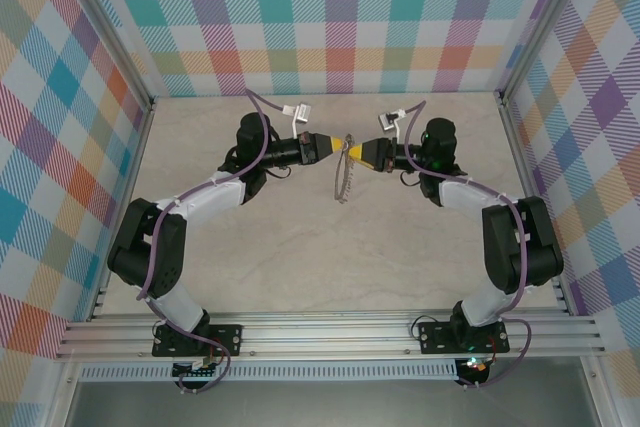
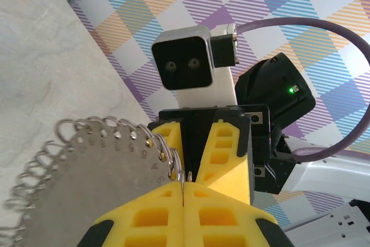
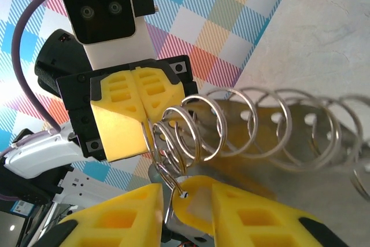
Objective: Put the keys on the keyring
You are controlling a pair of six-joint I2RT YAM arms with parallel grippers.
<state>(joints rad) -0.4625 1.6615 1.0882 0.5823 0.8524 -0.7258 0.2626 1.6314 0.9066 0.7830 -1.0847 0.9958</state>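
As the two arms are meeting tip to tip above the middle of the worktop, the left tool is pressing its yellow fingers together on one wire ring of the keyring. The right tool is staying part open around the end of the keyring's plate.

I am judging that this arrangement is serving the threading. One tool is holding the ring steady in the air and the other is staying part open around the plate's end, while each wrist camera is looking straight at the meeting point. In the right wrist view a ring wire is crossing a hole in the steel plate, but I cannot tell whether it is passing through fully.

The keyring is appearing as a row of wire rings along the edge of a flat steel plate with numbered holes, and it is hanging below the two tools.

No key is showing between the right tool's fingers, only the end of the steel plate. The keyring's long axis is running across the line joining the tools, trailing toward the near edge in the top view.
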